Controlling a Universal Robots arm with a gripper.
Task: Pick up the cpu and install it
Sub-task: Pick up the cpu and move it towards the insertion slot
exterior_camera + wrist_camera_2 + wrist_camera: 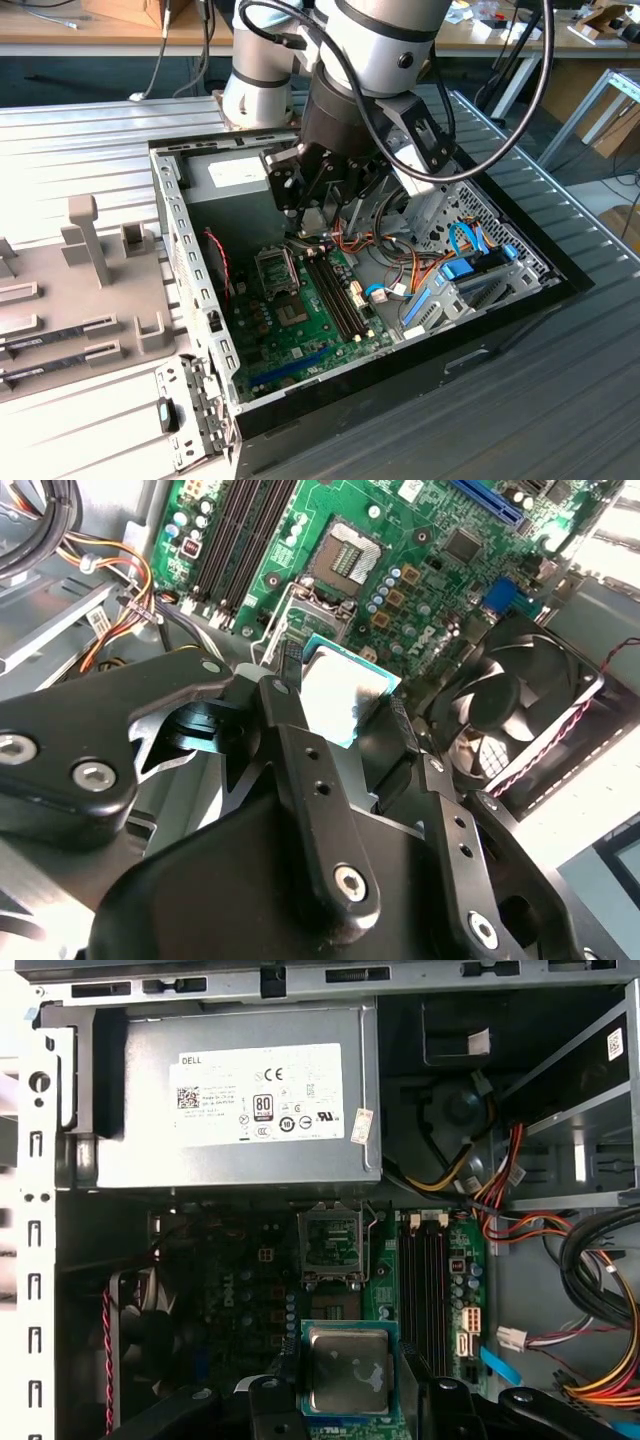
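Above the open square socket frame (331, 1240) on the motherboard (385, 1295), matte black fingers (300, 750) of the gripper (347, 1380) clamp the flat silver-grey, green-rimmed cpu (347, 1365)

My gripper (340, 700) hangs inside the open case (180, 230), which stands on the table (560, 400); the cpu (345, 690) sits between my 2 fingers (290, 720), above the motherboard (420, 570); in the first wrist view the socket (330, 1240) lies between the cpu and the power supply box (240, 1100); the memory slots (430, 1275) run just beside the socket; a fan (510, 705) sits at the motherboard's edge; a fixture tray (60, 290) lies on the table at the exterior view's left of the case.
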